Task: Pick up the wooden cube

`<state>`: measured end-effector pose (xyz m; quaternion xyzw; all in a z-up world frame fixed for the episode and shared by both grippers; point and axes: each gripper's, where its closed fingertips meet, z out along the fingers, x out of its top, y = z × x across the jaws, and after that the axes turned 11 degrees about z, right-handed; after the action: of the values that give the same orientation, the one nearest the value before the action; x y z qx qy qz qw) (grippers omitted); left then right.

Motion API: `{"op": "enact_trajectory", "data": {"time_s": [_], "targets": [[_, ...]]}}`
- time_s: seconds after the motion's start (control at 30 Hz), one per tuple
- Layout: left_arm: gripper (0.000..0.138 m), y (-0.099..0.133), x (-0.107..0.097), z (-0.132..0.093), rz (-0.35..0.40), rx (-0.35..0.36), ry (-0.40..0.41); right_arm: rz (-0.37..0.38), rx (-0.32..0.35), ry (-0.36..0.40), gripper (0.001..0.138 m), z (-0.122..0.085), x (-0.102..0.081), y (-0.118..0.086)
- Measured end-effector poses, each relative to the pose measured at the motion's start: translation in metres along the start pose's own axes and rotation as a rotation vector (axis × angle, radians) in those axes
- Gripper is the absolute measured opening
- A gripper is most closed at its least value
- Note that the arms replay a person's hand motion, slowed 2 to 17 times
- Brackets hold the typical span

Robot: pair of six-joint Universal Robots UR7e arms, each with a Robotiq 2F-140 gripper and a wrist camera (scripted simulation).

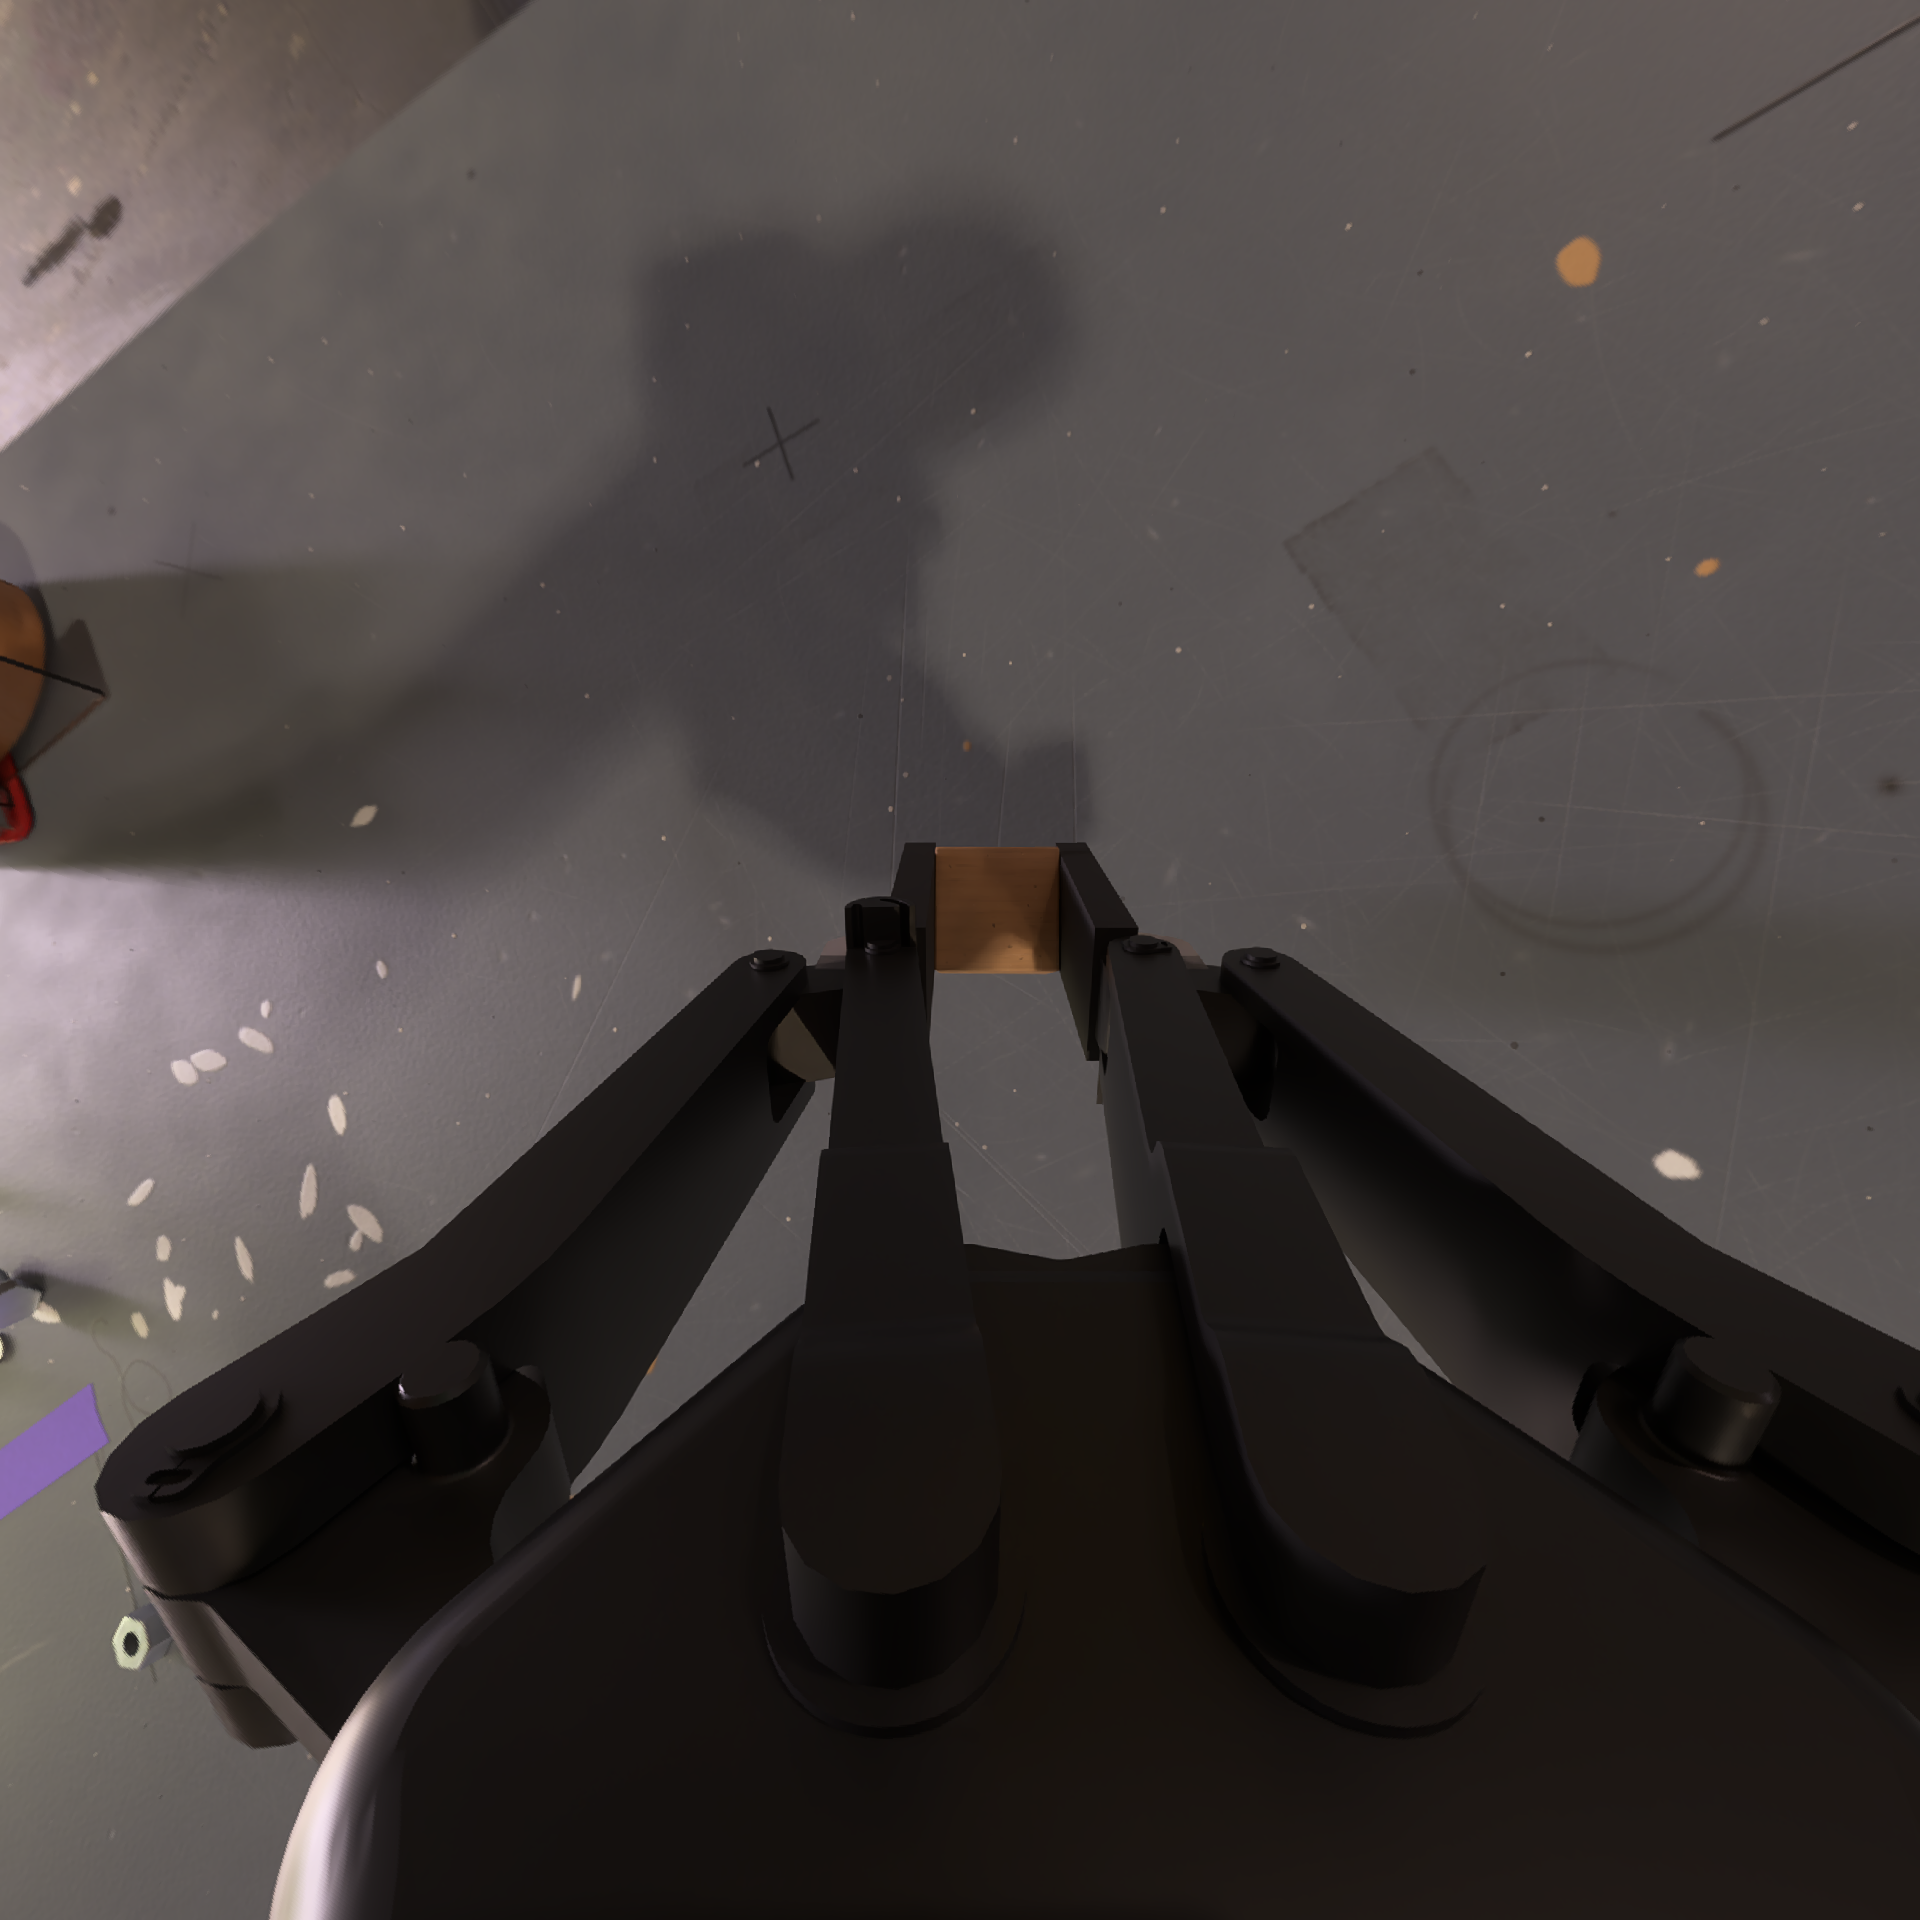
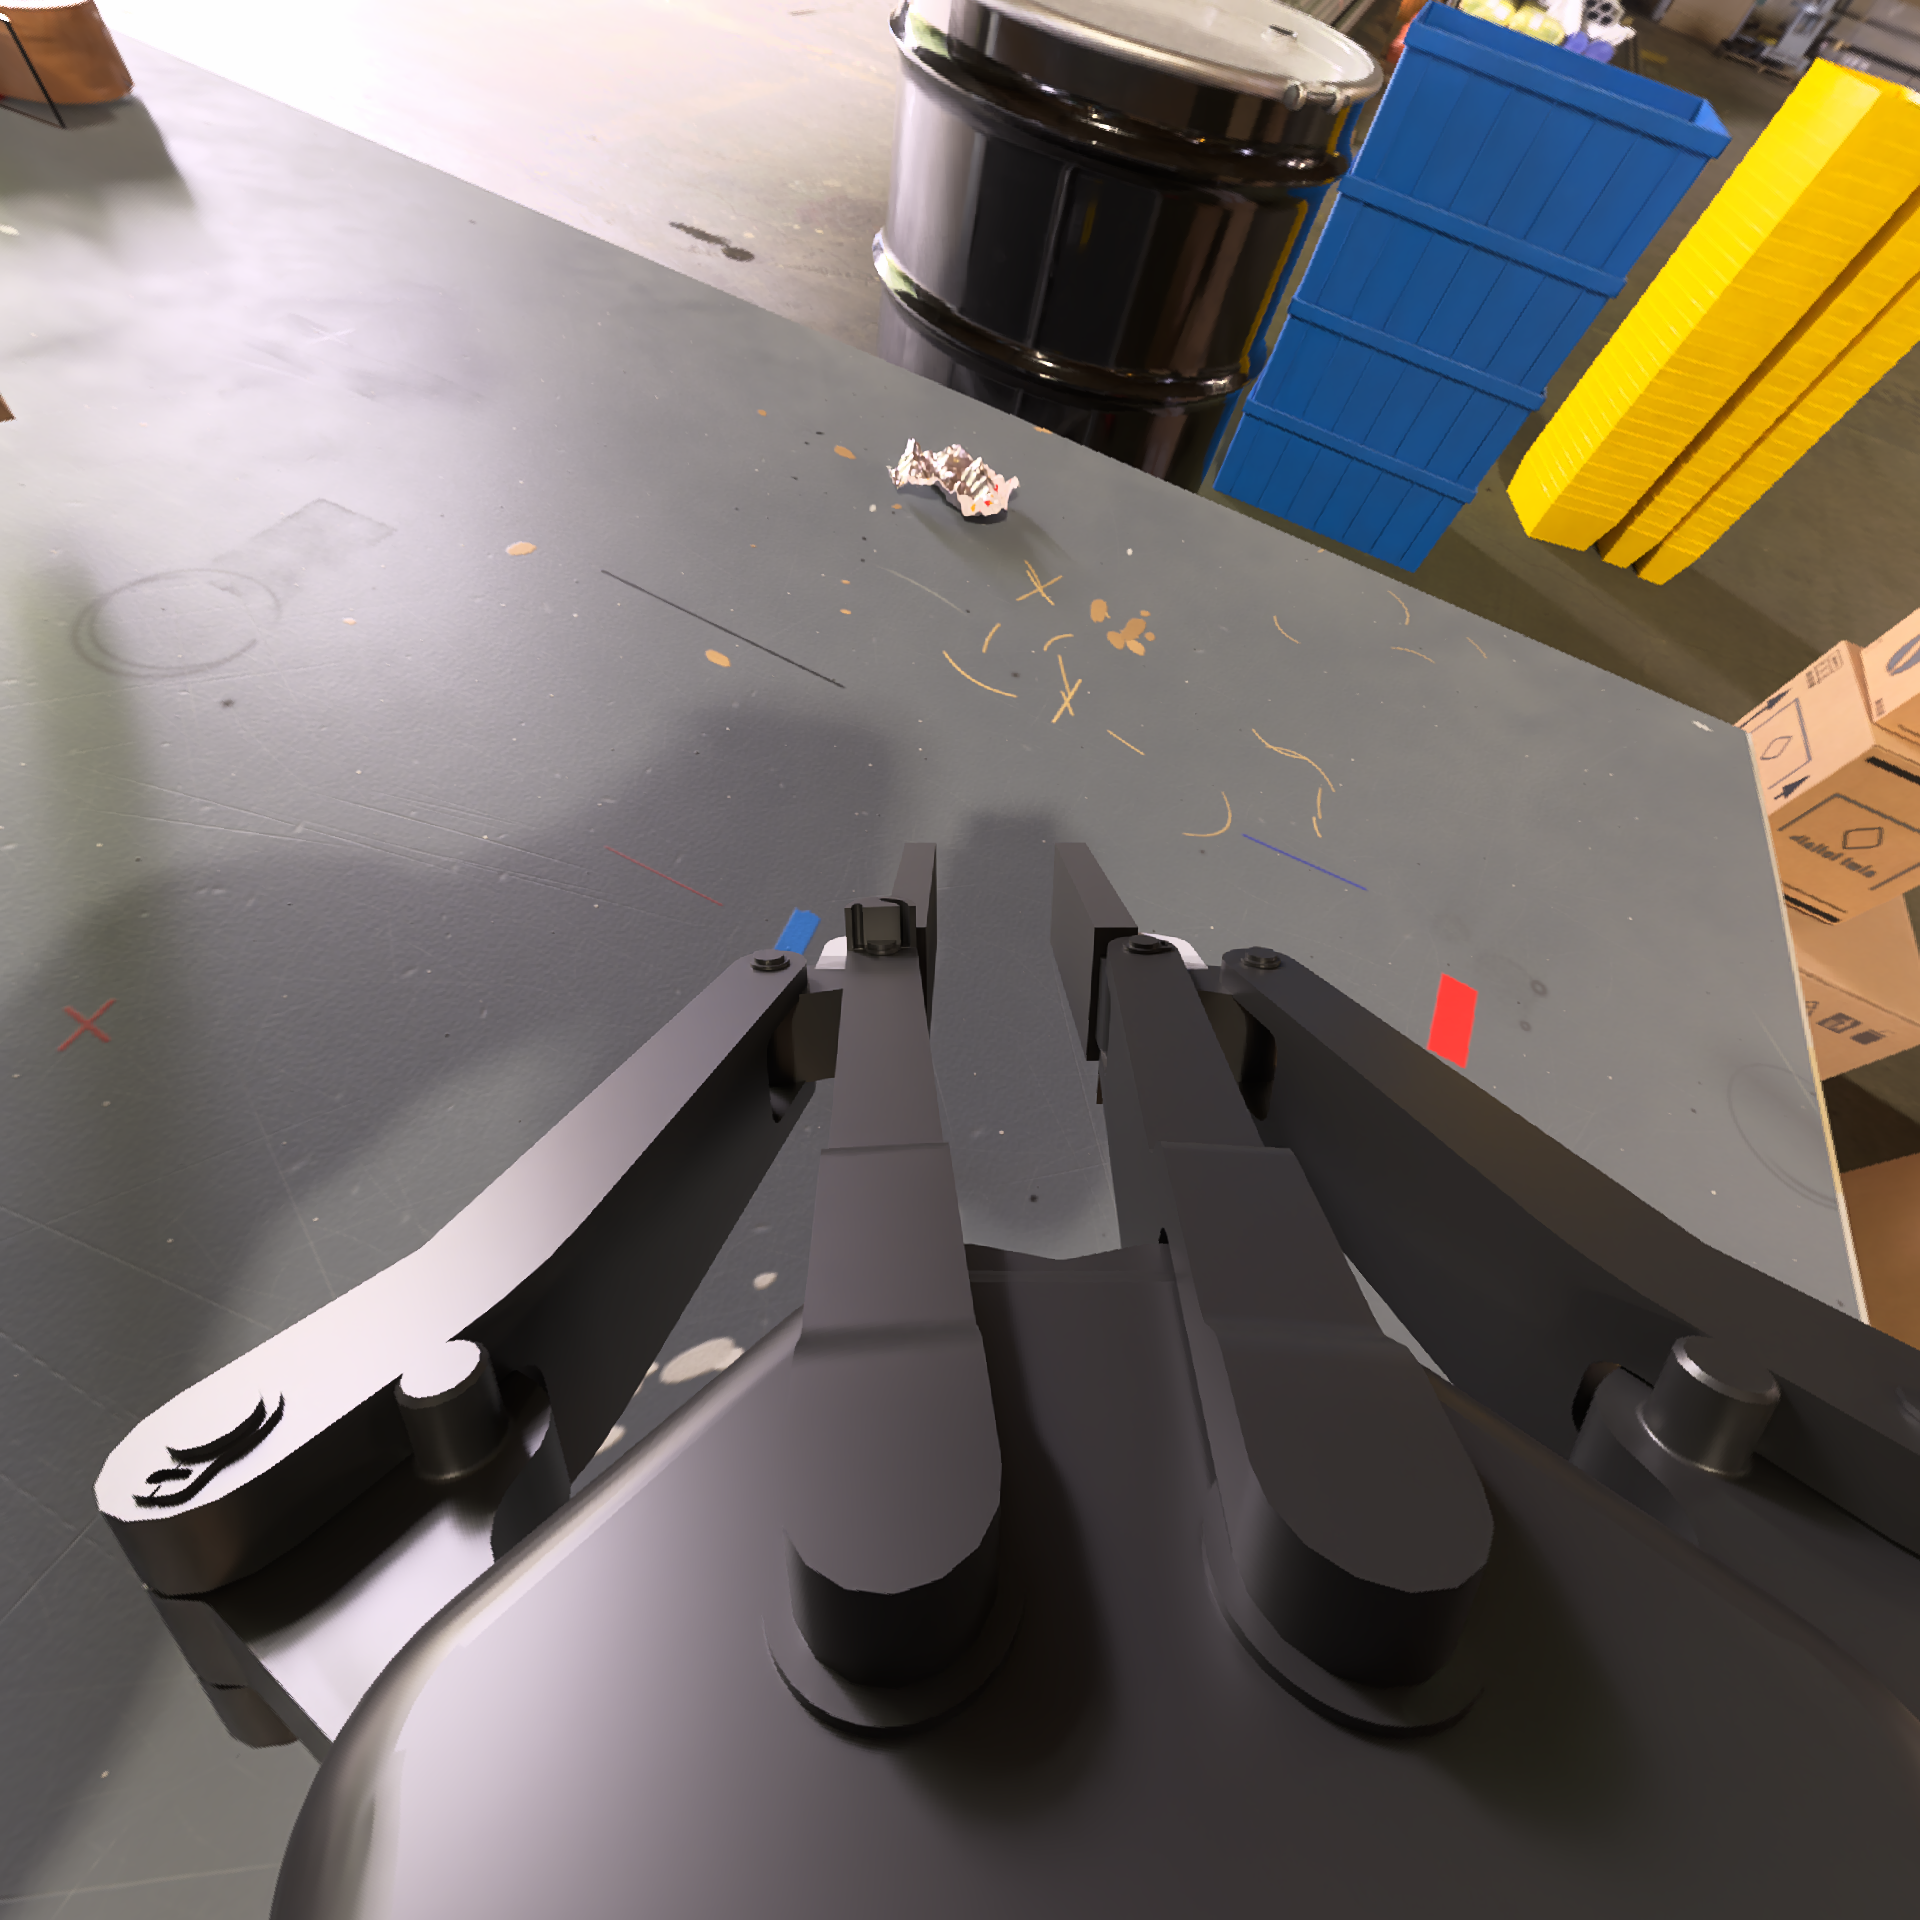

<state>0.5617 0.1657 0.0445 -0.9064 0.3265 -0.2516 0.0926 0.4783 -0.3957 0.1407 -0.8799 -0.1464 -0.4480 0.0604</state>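
**Q:** What does the left wrist view show, and where is the task's object?

**A:** The left gripper [image 1: 995,904], black and two-fingered, is clamped on the small light-brown wooden cube [image 1: 995,912]. The cube sits between the fingertips, each pad flat against one side face. Below lies the grey, scuffed table [image 1: 1351,416], with the arm's shadow falling across it. Whether the cube rests on the table or is already clear of it cannot be told from this angle.

**Q:** And the right wrist view?

**A:** The right gripper [image 2: 995,904] holds nothing; its fingers stand apart with only bare table visible between them. A crumpled piece of silver foil [image 2: 954,478] lies farther ahead, and a black steel drum [image 2: 1091,208] stands beyond the table edge.

**Q:** What could go wrong from here?

**A:** The cube is held only at the pad tips, so the contact area appears small. A quick lift or a tilt of the wrist could probably let the smooth wood slide or pivot out. Loosening the fingers at all would drop it.
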Motion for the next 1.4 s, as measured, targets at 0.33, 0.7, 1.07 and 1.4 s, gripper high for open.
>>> {"op": "enact_trajectory", "data": {"time_s": [0.33, 0.7, 1.07, 1.4], "targets": [[0.030, 0.000, 0.019, -0.027, 0.027, 0.058, 0.147, 0.017, 0.083, 0.024, 0.030, -0.004, 0.006, -0.016], [0.030, 0.015, 0.047, -0.067, 0.066, 0.072, 0.358, 0.024, 0.195, 0.052, 0.030, -0.011, 0.014, -0.040], [0.030, 0.052, 0.080, -0.116, 0.152, 0.017, 0.625, 0.011, 0.311, 0.083, 0.030, -0.019, 0.022, -0.068], [0.030, 0.089, 0.103, -0.161, 0.172, -0.078, 0.855, -0.014, 0.423, 0.103, 0.031, -0.028, 0.026, -0.097]]}}
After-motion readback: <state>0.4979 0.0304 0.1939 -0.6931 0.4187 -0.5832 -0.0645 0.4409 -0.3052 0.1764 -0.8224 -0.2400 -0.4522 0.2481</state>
